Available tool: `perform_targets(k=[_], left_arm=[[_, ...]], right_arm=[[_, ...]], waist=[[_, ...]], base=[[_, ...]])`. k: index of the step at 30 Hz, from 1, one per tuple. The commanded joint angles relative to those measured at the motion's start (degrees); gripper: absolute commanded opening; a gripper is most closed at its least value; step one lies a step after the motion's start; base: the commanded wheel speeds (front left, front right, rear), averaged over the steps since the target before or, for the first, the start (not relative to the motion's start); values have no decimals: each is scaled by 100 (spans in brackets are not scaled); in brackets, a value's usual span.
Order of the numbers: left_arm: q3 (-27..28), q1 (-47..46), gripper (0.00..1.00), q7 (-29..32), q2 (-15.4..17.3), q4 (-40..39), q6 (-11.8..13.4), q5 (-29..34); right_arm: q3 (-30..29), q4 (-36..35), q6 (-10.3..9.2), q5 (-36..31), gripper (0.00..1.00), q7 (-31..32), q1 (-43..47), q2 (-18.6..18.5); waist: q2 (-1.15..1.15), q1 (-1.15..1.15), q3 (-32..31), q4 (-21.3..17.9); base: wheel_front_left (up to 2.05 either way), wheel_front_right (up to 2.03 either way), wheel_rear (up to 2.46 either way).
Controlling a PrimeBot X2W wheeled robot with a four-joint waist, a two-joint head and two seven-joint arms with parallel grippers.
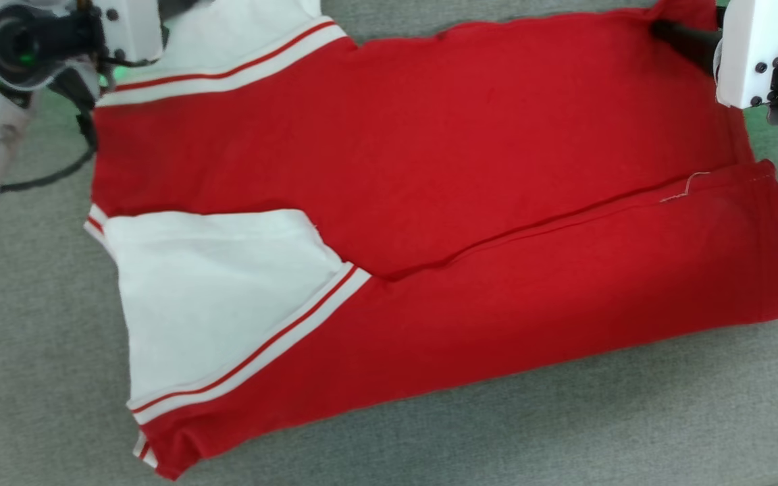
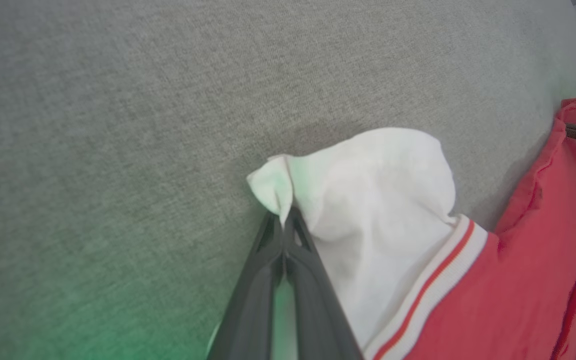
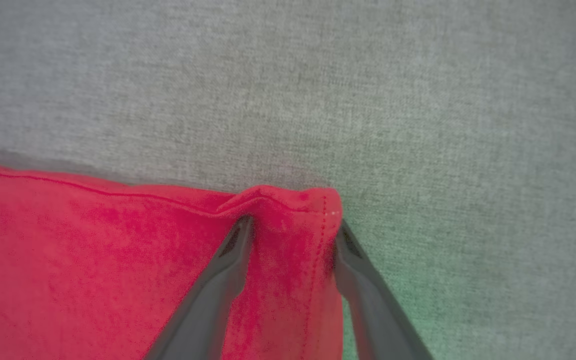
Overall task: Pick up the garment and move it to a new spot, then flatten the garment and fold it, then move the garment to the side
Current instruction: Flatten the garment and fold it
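The garment [image 1: 429, 169], a red jersey with white sleeves and red-and-white striped trim, lies on the grey cloth surface with its near long side folded over onto the body. My left gripper [image 2: 284, 220] is shut on the tip of the far white sleeve [image 2: 378, 200], which is lifted into a peak. My right gripper [image 3: 293, 225] stands open, its two fingers astride the garment's [image 3: 93, 260] far red hem corner, which bulges up between them. In the head view one dark right finger [image 1: 683, 37] lies on that corner.
The grey fabric surface [image 1: 564, 432] runs all around the garment, with free room in front and beyond the far edge. A black cable [image 1: 51, 177] hangs beside the left arm's pale wrist housing [image 1: 58, 34].
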Motion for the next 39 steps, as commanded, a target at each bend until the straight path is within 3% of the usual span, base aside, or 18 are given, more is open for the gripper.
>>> perform_targets(k=[1,13,18,27,39], left_arm=[[-170,319,0,58,-107,15,-25,-36],[-130,710,0,-1216,-44,-870,-23,-449],[-117,1233,0,-1854,308,-1858,-20,-672],[-346,2561,0,-2886,1294,-3810,-20,-715],[-600,4369,0,-4567,2275,-5206,-20,-840]], right_arm=[[185,160,-4,29,0,101,230,134],[144,-54,-5,175,0,-914,562,-499],[257,-530,-6,411,0,-1095,1188,-1000],[-3,-1565,-5,607,0,-1218,2504,-1750],[-1113,-2776,-5,367,0,-972,4361,-1828]], waist=[[0,0,-24,54],[0,0,-936,603],[0,0,-1447,871],[0,0,-1921,1156],[0,0,-2068,1228]], base=[[0,0,0],[0,0,0],[0,0,0],[0,0,0],[0,0,0]])
